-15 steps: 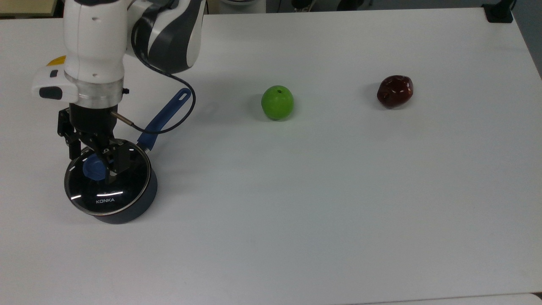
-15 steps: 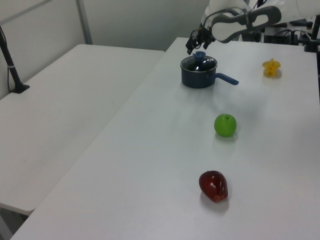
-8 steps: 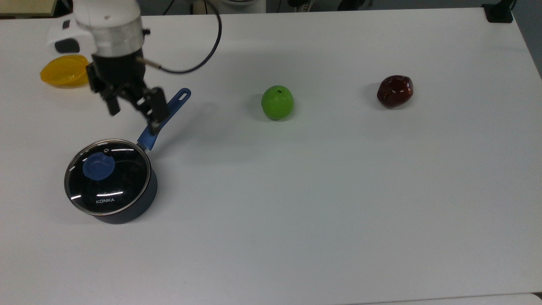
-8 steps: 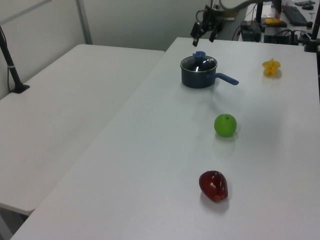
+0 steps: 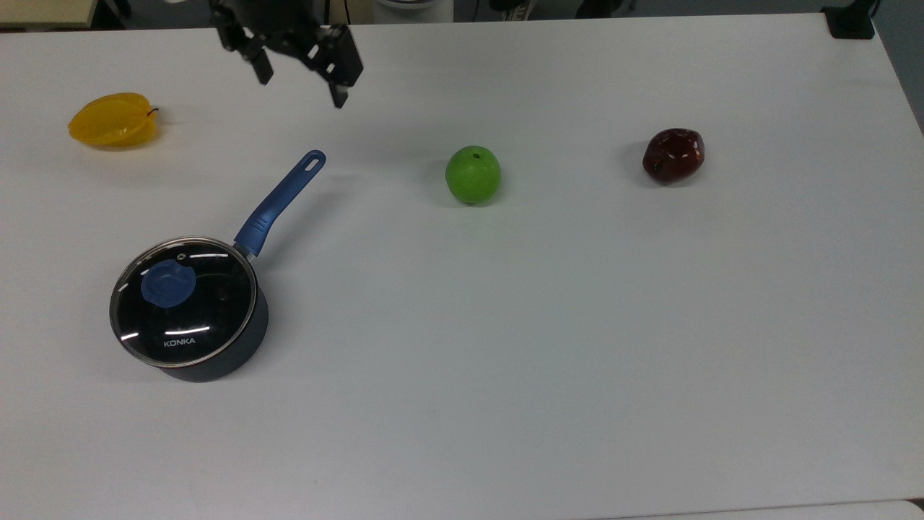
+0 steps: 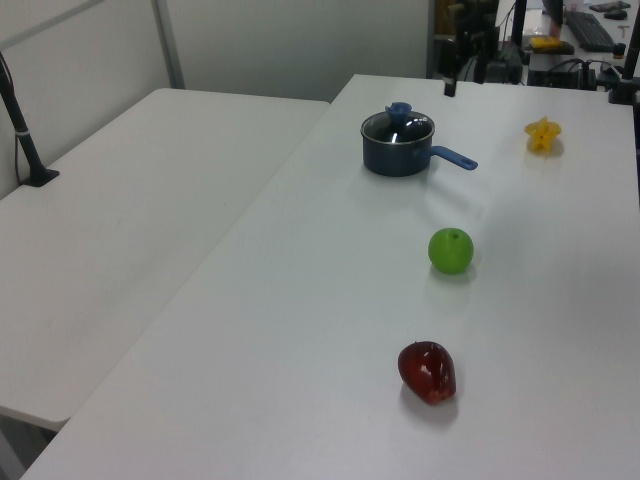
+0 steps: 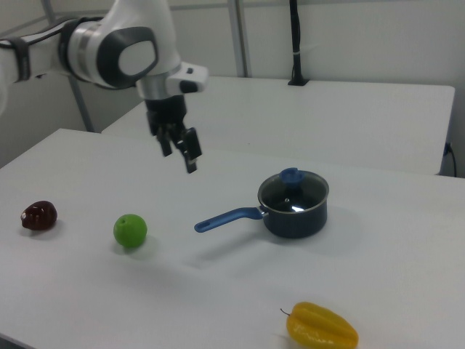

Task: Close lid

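White table (image 5: pixel 577 361) carries everything. Toward one end, near a long edge, the lid (image 5: pixel 183 300) sits flat on the dark blue saucepan (image 7: pixel 294 216), rim seated all round, so the closing looks done. High above the table's far edge the gripper (image 5: pixel 299 68) hangs with its jaws apart, holding and touching nothing.

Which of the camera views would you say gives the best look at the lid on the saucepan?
The top view: the lid faces the camera, showing its metal rim, blue knob and lettering. The right view shows it obliquely, seated on the saucepan. In the left view it sits far off, knob visible.
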`<action>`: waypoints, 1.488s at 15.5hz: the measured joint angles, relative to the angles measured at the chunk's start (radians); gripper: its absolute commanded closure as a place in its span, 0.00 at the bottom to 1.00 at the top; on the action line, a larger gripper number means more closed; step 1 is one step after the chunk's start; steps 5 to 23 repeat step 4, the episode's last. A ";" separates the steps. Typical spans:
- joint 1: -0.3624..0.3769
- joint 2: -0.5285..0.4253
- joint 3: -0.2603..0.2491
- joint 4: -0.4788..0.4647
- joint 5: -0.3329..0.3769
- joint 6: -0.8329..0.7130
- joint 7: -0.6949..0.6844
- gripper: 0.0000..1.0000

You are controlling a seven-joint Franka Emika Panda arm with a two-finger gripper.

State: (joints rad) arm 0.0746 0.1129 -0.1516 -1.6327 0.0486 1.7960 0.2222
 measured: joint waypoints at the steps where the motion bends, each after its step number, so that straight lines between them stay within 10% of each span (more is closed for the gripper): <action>1: 0.000 -0.033 0.015 -0.043 -0.015 0.000 -0.008 0.00; 23: -0.006 -0.110 0.024 -0.117 -0.029 0.000 -0.062 0.00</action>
